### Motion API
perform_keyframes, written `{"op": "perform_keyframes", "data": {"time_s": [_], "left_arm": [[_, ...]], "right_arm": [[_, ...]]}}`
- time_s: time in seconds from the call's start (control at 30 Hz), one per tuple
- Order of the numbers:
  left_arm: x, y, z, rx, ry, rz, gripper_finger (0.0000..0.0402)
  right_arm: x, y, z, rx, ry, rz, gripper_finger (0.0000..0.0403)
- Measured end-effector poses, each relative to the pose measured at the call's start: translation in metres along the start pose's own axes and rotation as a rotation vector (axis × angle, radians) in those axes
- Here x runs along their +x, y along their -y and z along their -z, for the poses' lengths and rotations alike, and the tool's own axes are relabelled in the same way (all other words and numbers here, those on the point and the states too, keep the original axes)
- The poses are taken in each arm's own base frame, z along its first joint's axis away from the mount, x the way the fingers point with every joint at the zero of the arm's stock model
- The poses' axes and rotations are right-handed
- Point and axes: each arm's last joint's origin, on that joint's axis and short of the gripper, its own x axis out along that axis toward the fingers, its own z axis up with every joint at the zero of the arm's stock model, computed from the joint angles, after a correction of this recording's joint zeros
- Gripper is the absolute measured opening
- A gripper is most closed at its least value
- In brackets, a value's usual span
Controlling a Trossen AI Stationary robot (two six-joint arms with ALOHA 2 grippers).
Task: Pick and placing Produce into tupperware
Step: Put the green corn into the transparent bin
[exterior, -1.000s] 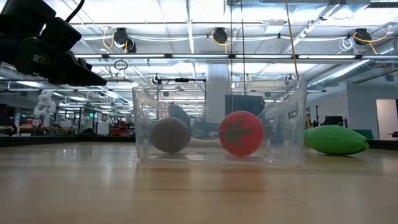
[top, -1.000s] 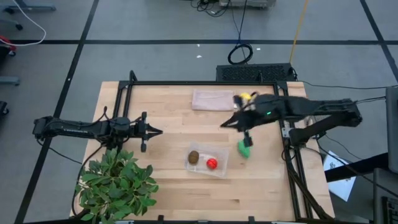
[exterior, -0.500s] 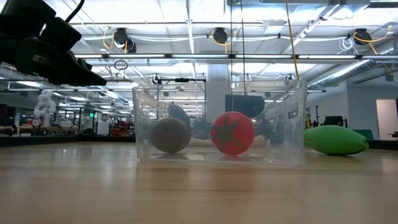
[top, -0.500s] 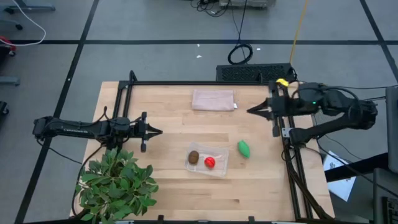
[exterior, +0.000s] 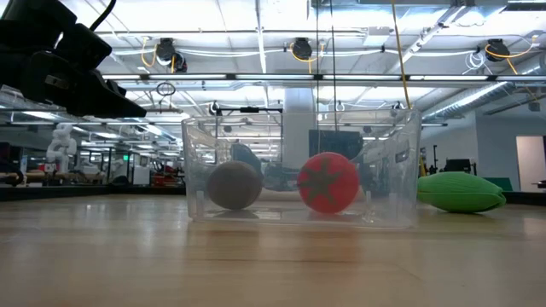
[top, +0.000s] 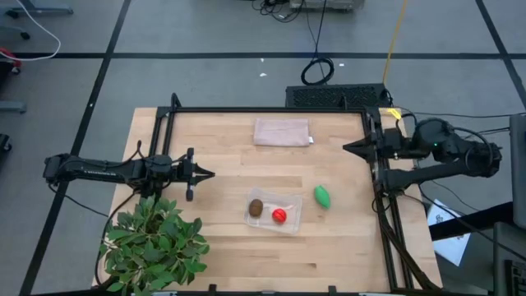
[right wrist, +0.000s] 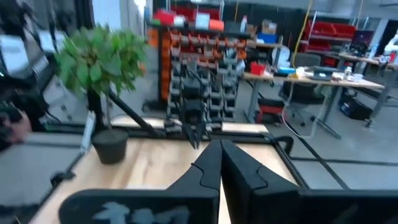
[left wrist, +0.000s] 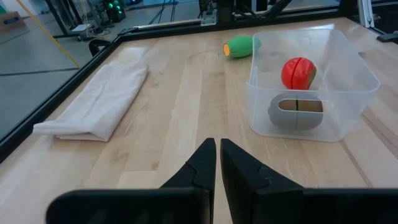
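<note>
Container: the clear shallow rectangular plastic tupperware [top: 274, 212] stands near the middle of the front half of the wooden desk [top: 222, 156].
Inside: the brown fuzzy oval kiwi [top: 256, 207] and the small red round tomato [top: 279, 215] lie in it, side by side.
Left out: the bright green oval fruit [top: 322, 196] lies on the desk just beside the container, toward the right edge.
Right pincer [top: 345, 147]: fingers together, empty, at the right edge of the desk.
Left pincer [top: 210, 173]: fingers together, empty, waiting near the left edge.
Advice: the right pincer should probably open first, come down over the middle of the green fruit, close across its narrow side, then release it low over the free part of the container.
</note>
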Motion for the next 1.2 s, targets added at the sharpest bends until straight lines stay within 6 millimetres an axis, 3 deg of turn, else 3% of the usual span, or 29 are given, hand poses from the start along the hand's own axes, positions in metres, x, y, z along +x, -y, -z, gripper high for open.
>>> {"op": "perform_keyframes", "data": {"time_s": [0.33, 0.63, 0.87, 1.2], "left_arm": [[0.000, 0.000, 0.000, -0.001, 0.000, 0.000, 0.0028], [0.000, 0.000, 0.000, 0.000, -0.001, 0.000, 0.0028], [0.000, 0.000, 0.000, 0.008, -0.001, 0.000, 0.0028], [0.000, 0.000, 0.000, 0.008, 0.000, -0.001, 0.0028]], "right_arm": [[-0.028, 0.001, 0.025, 0.058, 0.112, -0.012, 0.0000], [-0.026, -0.002, 0.067, 0.069, 0.063, -0.015, 0.0000], [-0.032, -0.004, 0.088, 0.086, 0.055, -0.037, 0.0000], [-0.027, -0.005, 0.115, 0.165, 0.186, -0.016, 0.0000]]}}
